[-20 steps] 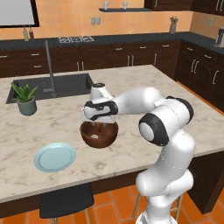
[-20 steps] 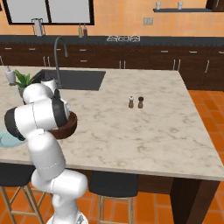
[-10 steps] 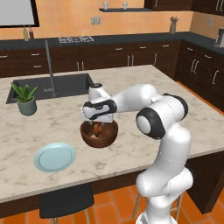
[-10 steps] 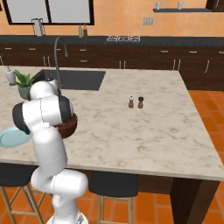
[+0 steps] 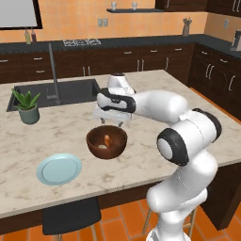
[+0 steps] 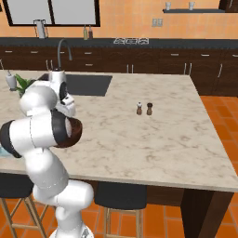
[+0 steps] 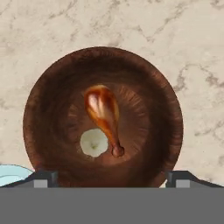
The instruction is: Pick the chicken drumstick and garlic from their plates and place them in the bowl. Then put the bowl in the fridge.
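The bowl [image 5: 107, 141] sits on the marble counter [image 5: 141, 89], and it already holds both foods: the chicken drumstick [image 7: 103, 116] lies along the bowl's floor, its thick end toward the far wall and its bone end near the centre, with the garlic [image 7: 93, 142] just beside it. What is left, then, is carrying the bowl to the fridge.

The end effector [image 7: 112, 181] hangs directly above the bowl, looking straight down into it. Its fingertips [image 7: 43, 179] are spread wide, one over each side of the near rim, and hold nothing. To grip the bowl it would probably have to shift toward one wall and pinch the rim.

From the bowl, a light blue plate [image 5: 59, 168] lies near, toward the counter's front edge, a potted plant [image 5: 27, 106] further off beside the sink [image 5: 52, 92]. The other way, the counter runs bare as far as two small shakers [image 6: 143, 108], so lifting out looks unobstructed.
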Tool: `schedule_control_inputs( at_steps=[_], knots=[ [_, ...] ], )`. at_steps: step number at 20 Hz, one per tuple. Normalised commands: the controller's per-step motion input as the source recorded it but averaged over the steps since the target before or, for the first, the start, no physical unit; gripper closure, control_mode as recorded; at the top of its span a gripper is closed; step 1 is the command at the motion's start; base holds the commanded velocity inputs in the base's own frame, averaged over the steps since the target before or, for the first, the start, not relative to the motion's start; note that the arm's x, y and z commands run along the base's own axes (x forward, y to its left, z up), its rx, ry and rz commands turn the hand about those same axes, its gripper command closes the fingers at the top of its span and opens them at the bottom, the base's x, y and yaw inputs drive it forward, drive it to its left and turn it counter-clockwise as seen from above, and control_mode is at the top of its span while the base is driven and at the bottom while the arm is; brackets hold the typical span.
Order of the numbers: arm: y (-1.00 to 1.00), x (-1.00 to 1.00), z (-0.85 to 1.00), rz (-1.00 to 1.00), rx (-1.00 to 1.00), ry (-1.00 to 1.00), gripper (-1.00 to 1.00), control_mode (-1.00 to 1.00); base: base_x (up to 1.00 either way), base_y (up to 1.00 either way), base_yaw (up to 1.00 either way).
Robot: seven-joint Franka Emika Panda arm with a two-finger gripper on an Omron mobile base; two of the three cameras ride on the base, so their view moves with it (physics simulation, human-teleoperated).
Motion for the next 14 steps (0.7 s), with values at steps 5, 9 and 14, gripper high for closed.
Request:
schedule_control_inputs(
  at_steps=[5, 9, 14],
  knots=[
    [-1.0, -0.68, -0.4, -0.01, 0.06, 0.3, -1.0, -1.0, 0.0, 0.0, 0.0],
    [-0.29, 0.15, -0.8, 0.0, -0.07, 0.2, -1.0, -1.0, 0.0, 0.0, 0.0],
    [0.48, 0.79, -0.62, 0.0, -0.09, -0.02, -1.0, -1.0, 0.0, 0.0, 0.0]
  ],
)
